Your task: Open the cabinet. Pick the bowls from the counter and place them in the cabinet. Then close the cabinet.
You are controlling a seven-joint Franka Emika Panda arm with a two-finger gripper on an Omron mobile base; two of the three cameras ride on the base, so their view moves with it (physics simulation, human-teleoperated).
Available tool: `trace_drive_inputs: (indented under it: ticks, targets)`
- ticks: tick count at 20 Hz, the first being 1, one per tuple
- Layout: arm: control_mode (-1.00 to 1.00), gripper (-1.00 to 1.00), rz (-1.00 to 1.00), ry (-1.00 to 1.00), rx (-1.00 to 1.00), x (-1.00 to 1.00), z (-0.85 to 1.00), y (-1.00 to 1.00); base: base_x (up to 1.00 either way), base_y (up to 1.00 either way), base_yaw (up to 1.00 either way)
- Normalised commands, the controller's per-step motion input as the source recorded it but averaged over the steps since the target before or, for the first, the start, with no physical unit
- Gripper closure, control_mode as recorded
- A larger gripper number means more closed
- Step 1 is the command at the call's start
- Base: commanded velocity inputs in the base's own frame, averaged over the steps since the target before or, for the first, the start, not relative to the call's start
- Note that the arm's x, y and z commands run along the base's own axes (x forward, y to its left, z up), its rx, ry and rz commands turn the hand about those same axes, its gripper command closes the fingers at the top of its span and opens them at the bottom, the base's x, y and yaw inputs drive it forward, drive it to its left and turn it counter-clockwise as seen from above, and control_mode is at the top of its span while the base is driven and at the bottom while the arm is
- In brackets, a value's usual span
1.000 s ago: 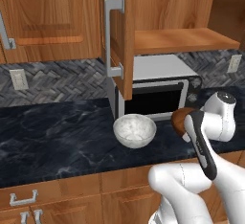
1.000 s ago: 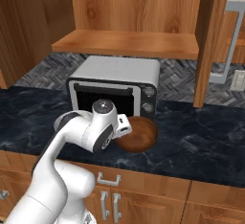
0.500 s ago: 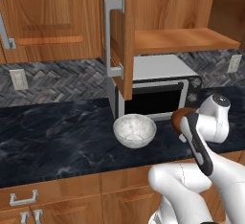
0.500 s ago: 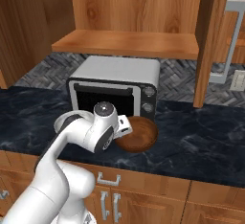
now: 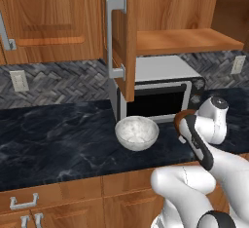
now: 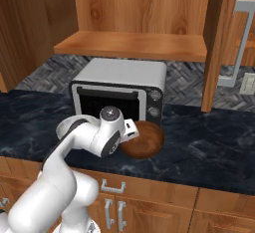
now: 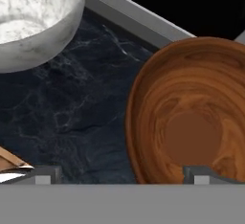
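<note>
Cabinet: reddish-brown wall unit, both doors swung wide, wooden shelf bare inside, silver bar handle on the door edge facing the left base view. Bowls, two, both on the tabletop: whitish-grey speckled bowl upright, in front of the toaster oven and nearer the tabletop's front edge than its back; dark brown wooden bowl upright, near the front edge, just in front of the oven's control panel, apart from the speckled one. End effector: released, jaws spread wide, low over the tabletop beside the wooden bowl, one fingertip above the bowl, the other fingertip over bare marble; nothing held. Further items: herringbone tile backsplash, wall outlet, drawer fronts below the tabletop
</note>
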Motion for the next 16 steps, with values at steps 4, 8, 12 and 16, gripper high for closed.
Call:
trace_drive_inputs:
  ticks: [4, 8, 12, 16]
  targets:
    - [-1.00, -1.00, 0.00, 0.00, 0.00, 0.21, -0.12, -0.03, 0.00, 0.00, 0.00]
    - [-1.00, -1.00, 0.00, 0.00, 0.00, 0.20, -0.12, -0.03, 0.00, 0.00, 0.00]
    - [-1.00, -1.00, 0.00, 0.00, 0.00, 0.20, -0.15, -0.01, 0.00, 0.00, 0.00]
    - [-1.00, -1.00, 0.00, 0.00, 0.00, 0.16, -0.18, 0.00, 0.00, 0.00, 0.00]
